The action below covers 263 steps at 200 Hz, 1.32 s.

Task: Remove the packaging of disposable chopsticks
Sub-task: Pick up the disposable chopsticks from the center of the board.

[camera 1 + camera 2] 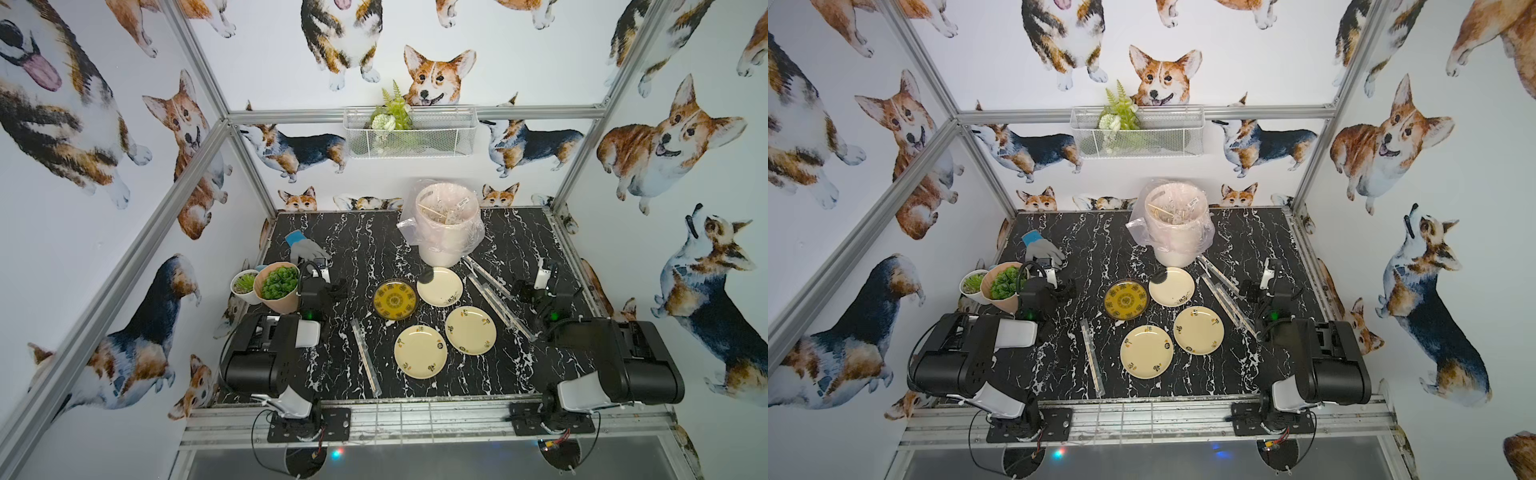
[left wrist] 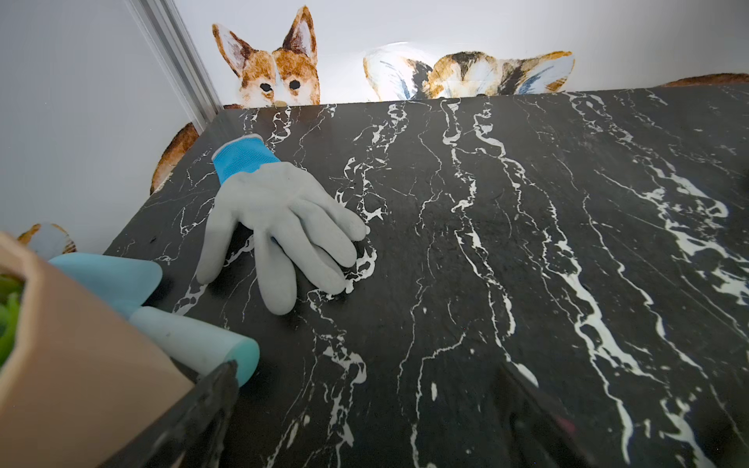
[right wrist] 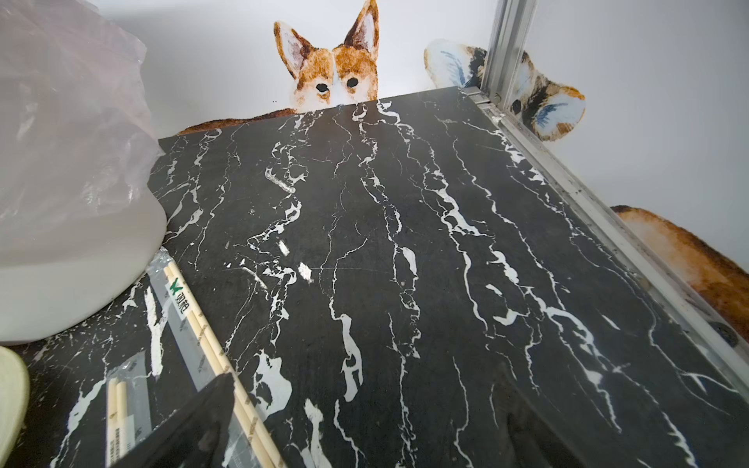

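**Black, white-veined marble-patterned tabletop** point(image 1: 353, 249), enclosed by an aluminium frame and corgi-print walls.

- **Arms.** The black left arm point(image 1: 257, 357) and black right arm point(image 1: 636, 361) are mounted at the near edge.
  - The left fingers point(image 2: 194, 421) are spread wide and hold nothing. They sit above bare tabletop beside a tan pot of green succulents point(image 1: 276, 289).
  - The right fingers point(image 3: 194, 421) are also spread and empty, at the right side of the tabletop.
- **Bin.** A tall white bin point(image 1: 440, 253), lined with a clear-pink plastic bag point(image 1: 409, 228), stands at the back centre.
- **Plates.** In front of the bin are three round cream plates point(image 1: 420, 351) and one yellow patterned dish with a dark rim point(image 1: 395, 299).
- **Glove.** A grey work glove with a blue cuff point(image 1: 305, 247) lies flat at the back left.
- **Chopsticks.** Four long, narrow clear plastic sleeves point(image 3: 180, 302) each enclose a pair of pale wooden chopsticks point(image 3: 210, 348).
  - One sleeve point(image 1: 365, 357) lies left of the plates.
  - Three more sleeves point(image 1: 486, 276) lie side by side between the plates and the right arm, the farthest one ending just beside the bin.
  - In the right wrist view one finger overlaps a sleeve, but contact cannot be judged.
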Available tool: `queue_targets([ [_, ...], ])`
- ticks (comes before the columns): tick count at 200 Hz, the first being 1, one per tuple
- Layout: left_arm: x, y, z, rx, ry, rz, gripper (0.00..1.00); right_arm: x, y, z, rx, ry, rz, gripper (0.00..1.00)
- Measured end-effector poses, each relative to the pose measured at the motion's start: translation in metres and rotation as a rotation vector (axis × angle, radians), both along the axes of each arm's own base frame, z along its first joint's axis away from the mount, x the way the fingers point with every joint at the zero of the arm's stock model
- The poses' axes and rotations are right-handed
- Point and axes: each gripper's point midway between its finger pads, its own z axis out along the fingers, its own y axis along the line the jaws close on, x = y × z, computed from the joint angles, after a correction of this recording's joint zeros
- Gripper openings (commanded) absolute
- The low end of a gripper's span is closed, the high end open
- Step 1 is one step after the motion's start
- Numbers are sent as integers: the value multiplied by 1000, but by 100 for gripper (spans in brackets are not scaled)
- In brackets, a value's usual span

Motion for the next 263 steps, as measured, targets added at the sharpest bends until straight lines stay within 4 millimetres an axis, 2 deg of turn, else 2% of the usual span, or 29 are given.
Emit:
queue_targets([
  [234, -1, 2, -1, -3, 4, 0, 100, 0, 0, 0, 0, 0, 0, 100],
  [263, -4, 3, 0, -7, -2, -1, 96, -2, 0, 0, -1, -4, 0, 100],
])
